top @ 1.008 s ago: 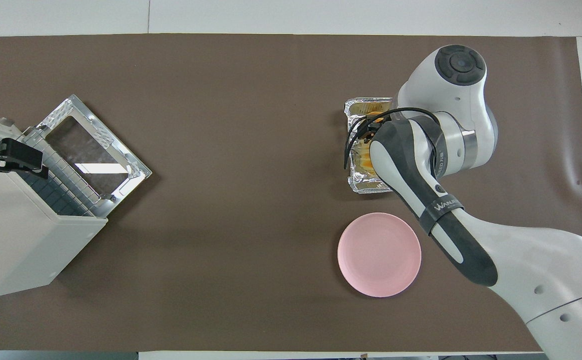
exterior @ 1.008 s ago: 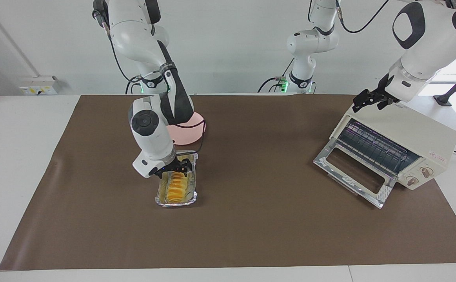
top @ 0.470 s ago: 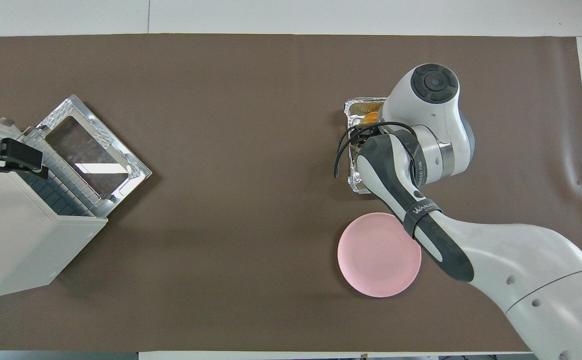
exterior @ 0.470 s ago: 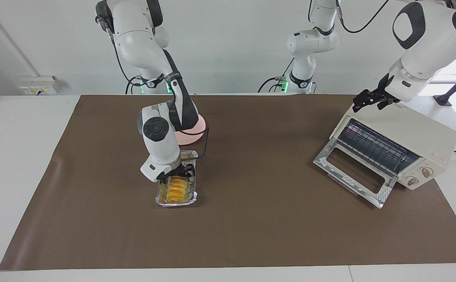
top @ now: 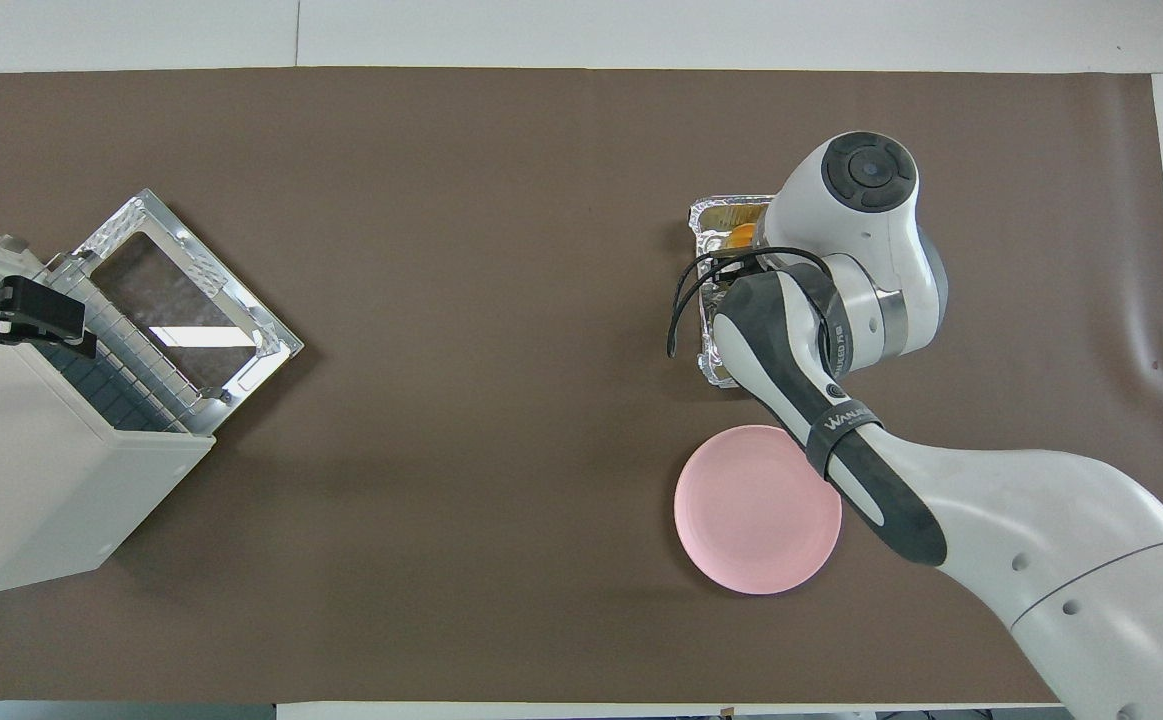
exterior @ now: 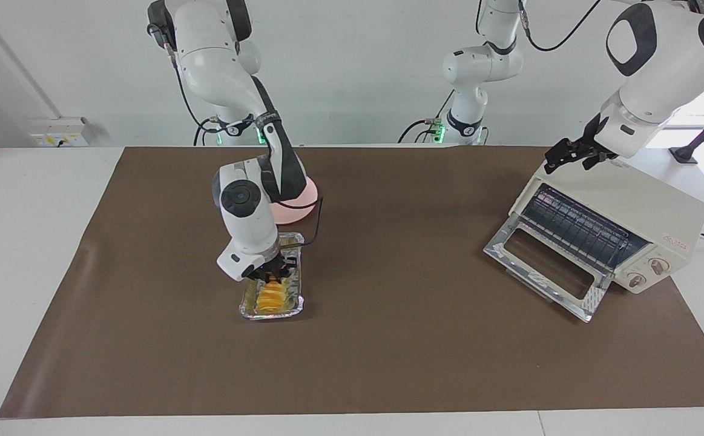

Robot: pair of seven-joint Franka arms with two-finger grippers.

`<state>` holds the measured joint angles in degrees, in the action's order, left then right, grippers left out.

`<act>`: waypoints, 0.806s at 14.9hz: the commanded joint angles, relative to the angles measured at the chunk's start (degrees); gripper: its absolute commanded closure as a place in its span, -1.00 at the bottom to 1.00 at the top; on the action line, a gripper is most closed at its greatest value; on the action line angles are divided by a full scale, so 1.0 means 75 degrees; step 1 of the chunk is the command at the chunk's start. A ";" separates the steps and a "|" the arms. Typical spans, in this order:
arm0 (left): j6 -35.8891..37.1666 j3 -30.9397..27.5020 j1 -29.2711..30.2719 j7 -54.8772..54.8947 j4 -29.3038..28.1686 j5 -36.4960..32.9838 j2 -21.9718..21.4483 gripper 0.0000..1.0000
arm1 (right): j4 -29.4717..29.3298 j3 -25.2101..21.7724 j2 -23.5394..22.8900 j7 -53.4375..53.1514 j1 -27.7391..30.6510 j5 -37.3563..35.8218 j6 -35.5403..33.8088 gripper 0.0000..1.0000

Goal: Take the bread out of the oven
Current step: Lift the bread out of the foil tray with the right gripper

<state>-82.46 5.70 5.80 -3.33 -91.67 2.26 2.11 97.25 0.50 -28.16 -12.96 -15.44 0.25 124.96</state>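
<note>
The bread lies in a crinkled foil tray on the brown mat, farther from the robots than the pink plate. My right gripper is down in the tray, shut on the end of the bread nearer the robots. In the overhead view the right wrist hides most of the bread and tray. The cream oven stands at the left arm's end with its glass door dropped open and its rack bare. My left gripper waits over the oven's top edge.
A pink plate sits beside the tray, nearer to the robots, also in the overhead view. The brown mat covers the table between tray and oven. The open door juts out in front of the oven.
My right gripper shifted over the tray, came down and closed on the bread, which now looks narrower and slightly turned. The left arm has not moved.
</note>
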 commanded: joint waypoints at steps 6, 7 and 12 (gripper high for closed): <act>-0.0138 0.0048 0.0059 0.0010 -0.0188 -0.0125 -0.0188 -1.00 | -0.0404 0.0039 0.0284 -0.0112 0.0055 -0.0116 -0.0887 1.00; -0.0138 0.0048 0.0059 0.0010 -0.0188 -0.0125 -0.0188 -1.00 | -0.0404 0.0051 0.0413 -0.0112 0.0079 -0.0104 -0.1050 1.00; -0.0138 0.0048 0.0059 0.0010 -0.0188 -0.0125 -0.0188 -1.00 | -0.0228 0.0063 0.1245 -0.0135 0.0044 -0.0022 -0.1987 1.00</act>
<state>-82.46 5.70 5.80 -3.33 -91.67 2.26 2.11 93.74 0.46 -22.23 -12.96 -15.40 0.22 112.40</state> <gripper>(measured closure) 0.000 0.899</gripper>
